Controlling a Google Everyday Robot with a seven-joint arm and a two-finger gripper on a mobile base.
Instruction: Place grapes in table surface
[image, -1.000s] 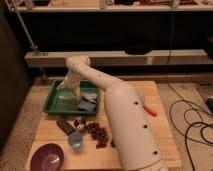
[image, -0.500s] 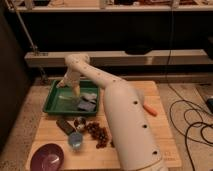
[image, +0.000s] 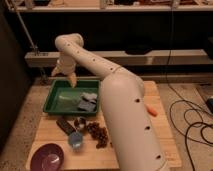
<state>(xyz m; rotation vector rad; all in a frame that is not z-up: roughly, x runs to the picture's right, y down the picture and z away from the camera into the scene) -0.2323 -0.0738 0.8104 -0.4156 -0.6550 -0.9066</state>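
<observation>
Camera view: the white arm (image: 117, 95) is seen stretched from the lower right across the table (image: 162, 135) towards the upper left. The tool (image: 63, 79) is held above the far left corner of the green tray (image: 50, 99), clear of its rim. Its two tan fingers (image: 72, 80) are shown spread apart, and nothing is gripped between them. The grapes (image: 98, 133) are found lying on the bare table, just in front of the tray and close beside the arm, well apart from the tool. A dark block (image: 65, 125) is laid to the left of the grapes, with a small round can (image: 79, 121) between the two. A blue cup (image: 76, 140) is placed just in front of these, and a purple bowl (image: 47, 157) at the near left corner. Grey items (image: 88, 102) are held in the tray. A carrot (image: 151, 111) is partly seen at the right of the arm.
</observation>
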